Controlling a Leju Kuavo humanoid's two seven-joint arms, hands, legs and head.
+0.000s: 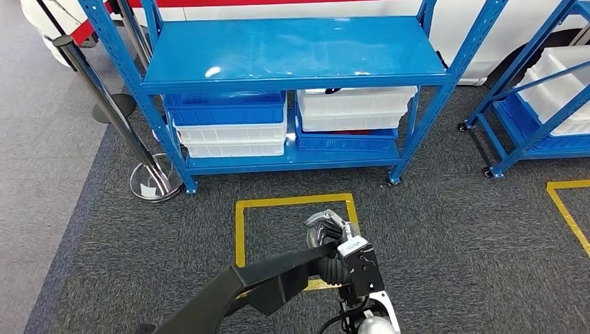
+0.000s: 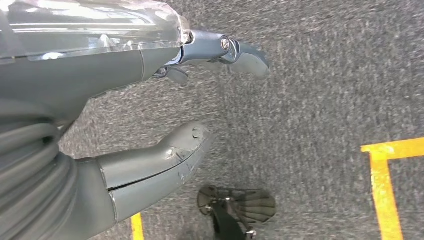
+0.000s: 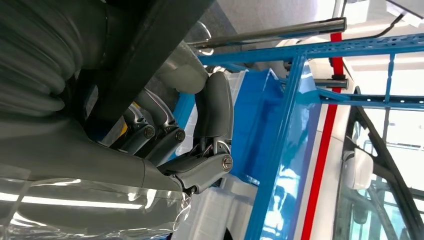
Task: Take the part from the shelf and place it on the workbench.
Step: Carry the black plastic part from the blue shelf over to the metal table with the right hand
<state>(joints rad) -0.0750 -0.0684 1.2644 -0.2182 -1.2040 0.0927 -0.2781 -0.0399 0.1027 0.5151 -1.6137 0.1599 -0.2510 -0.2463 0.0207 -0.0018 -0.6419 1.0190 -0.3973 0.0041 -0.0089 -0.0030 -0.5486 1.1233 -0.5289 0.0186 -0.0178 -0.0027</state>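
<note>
Part: a long, flat, matte black piece (image 1: 257, 282), angular in outline, with a wider kinked section near its middle and a narrower arm running to my right hand. No markings can be made out on it. In the right wrist view it shows as a broad dark bar (image 3: 150, 55) crossing my palm.

Part location: off the shelf, carried low in front of me above the grey carpet (image 1: 445, 236), over the near edge of the yellow floor square (image 1: 240, 229).

Right hand: my right hand (image 1: 334, 240) holds one end of the part; the fingers (image 3: 215, 107) are curled in around it and the thumb is closed against it.

Left hand: my left hand (image 2: 165, 115) holds nothing. The thumb (image 2: 170, 157) and a dark finger (image 2: 240, 52) stand apart, with carpet visible between them.

Shelf: a blue steel shelf unit (image 1: 292, 52) stands ahead of me. Its top deck is bare and glossy.

Lower deck: blue and white plastic bins (image 1: 229, 125) are stacked on the left, white over blue bins (image 1: 351, 111) on the right.

Surroundings: a second blue rack on castors (image 1: 536, 104) stands to the right, holding white bins. A barrier post with a round chrome base (image 1: 153, 182) stands left of the shelf. A white vehicle body with a red stripe (image 1: 209, 3) is behind the shelf.
</note>
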